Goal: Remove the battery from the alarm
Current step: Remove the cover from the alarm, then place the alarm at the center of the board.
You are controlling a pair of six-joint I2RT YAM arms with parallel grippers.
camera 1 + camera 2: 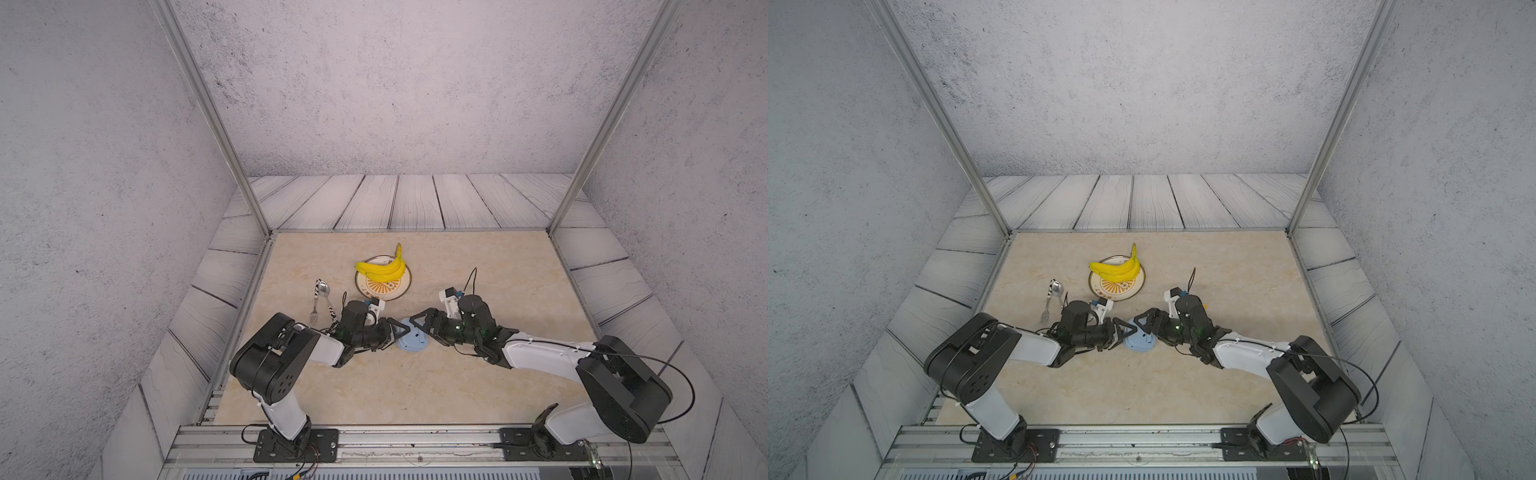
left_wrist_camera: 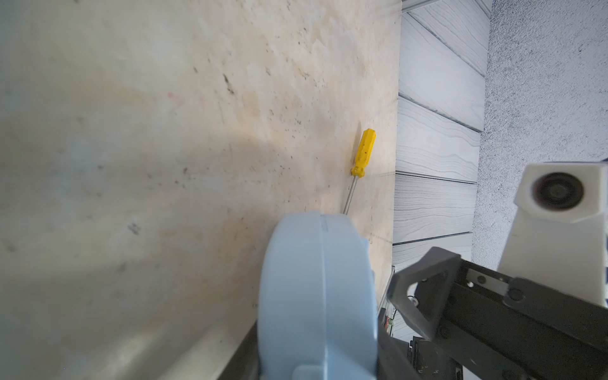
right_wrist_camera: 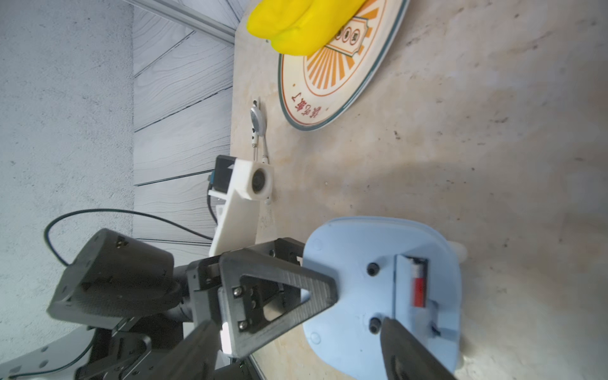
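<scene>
The light-blue alarm (image 1: pixel 412 341) (image 1: pixel 1141 345) stands on edge on the table between both arms. My left gripper (image 1: pixel 401 332) (image 2: pixel 316 362) is shut on the alarm (image 2: pixel 316 289), one finger on each face. The right wrist view shows the alarm's plain back (image 3: pixel 355 263) with its compartment only partly uncovered and the red battery (image 3: pixel 418 291) lying inside. My right gripper (image 1: pixel 417 329) (image 3: pixel 299 325) is open at that back. One of its fingertips (image 3: pixel 394 332) sits by the lower dark hole beside the compartment, and the other is off the alarm's edge.
A plate (image 1: pixel 401 291) with bananas (image 1: pixel 380 268) sits behind the arms. A spoon (image 1: pixel 323 289) and a fork (image 1: pixel 314 316) lie left of it. In the left wrist view a yellow-handled screwdriver (image 2: pixel 363 153) lies beyond the alarm, near the table's edge.
</scene>
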